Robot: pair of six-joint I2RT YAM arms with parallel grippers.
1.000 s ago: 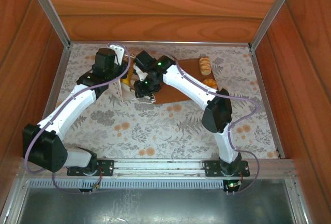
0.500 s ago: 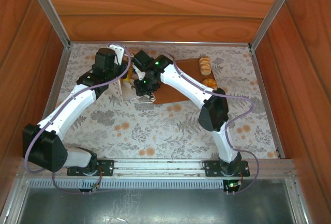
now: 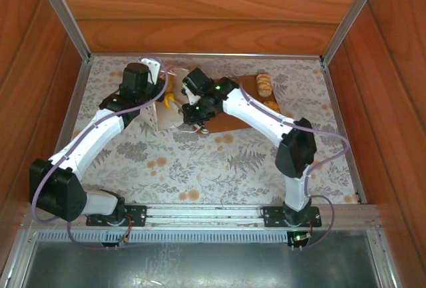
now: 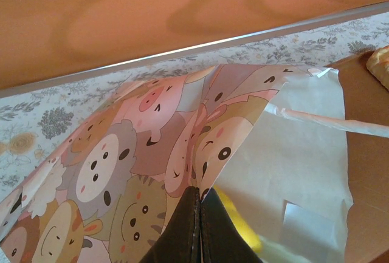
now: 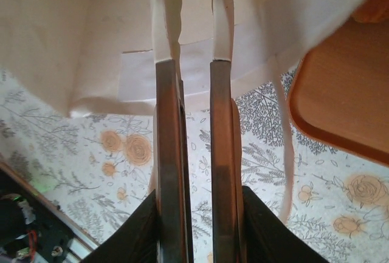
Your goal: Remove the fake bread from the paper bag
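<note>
A BAG HALF EMPTIED: The paper bag (image 4: 292, 147) lay on its side at about 11 o'clock on the table (image 3: 200, 168). Its mouth faced 3 o'clock toward the brown board (image 3: 229, 123), where pieces of fake bread (image 3: 264, 84) already sat. The left gripper (image 4: 198, 199), jaws fully closed, pinched the bag's upper lip and held the mouth agape. A yellow piece (image 4: 238, 229) showed inside, just at 4 o'clock of its fingertips. The right gripper (image 5: 193, 44) hovered at the mouth with its jaws drawn to a narrow gap; whether its tips had caught paper or bread could not be told. Done well, the step likely called for the left to hold that lip high while the right slid in low. It would then close on bread alone, steer off the cord handle (image 5: 285, 153) and draw out toward 3 o'clock.
</note>
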